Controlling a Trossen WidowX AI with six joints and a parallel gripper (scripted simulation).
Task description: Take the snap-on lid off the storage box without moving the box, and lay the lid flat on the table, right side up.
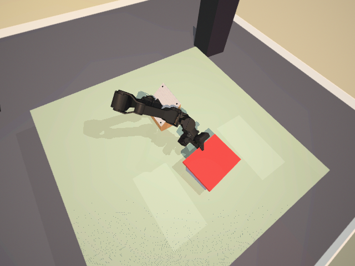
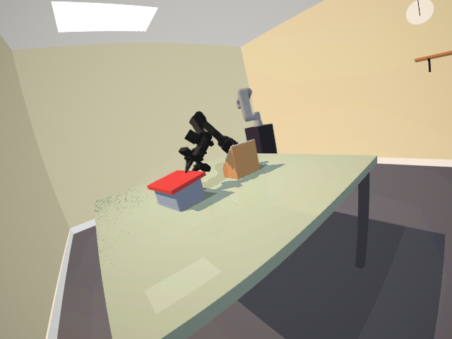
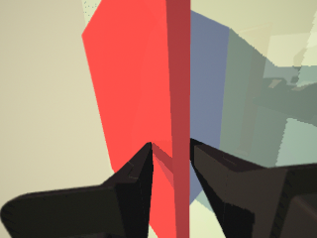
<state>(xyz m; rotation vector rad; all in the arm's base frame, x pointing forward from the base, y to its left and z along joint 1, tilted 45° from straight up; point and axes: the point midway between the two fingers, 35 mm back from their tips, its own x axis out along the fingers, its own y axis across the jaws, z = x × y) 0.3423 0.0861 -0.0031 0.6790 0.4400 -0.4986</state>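
The red lid (image 1: 213, 164) (image 2: 176, 181) (image 3: 131, 74) lies over the top of the blue-grey storage box (image 1: 194, 177) (image 2: 190, 195) (image 3: 210, 84), its red top face up. The box stands on the table (image 1: 114, 183) (image 2: 255, 219). My gripper (image 1: 201, 148) (image 2: 187, 171) (image 3: 168, 145) is shut on the lid's near edge, one finger over the top face and the other under the overhanging rim. The lower fingertip is hidden in the top and exterior views. A slight tilt or gap between lid and box is too small to tell.
A wedge-shaped wooden block (image 1: 167, 96) (image 2: 245, 160) with a pale sloping face stands behind the gripper, partly under the arm in the top view. A dark pedestal (image 1: 213, 25) (image 2: 263, 138) stands beyond the table's far edge, carrying a grey arm (image 2: 246, 105).
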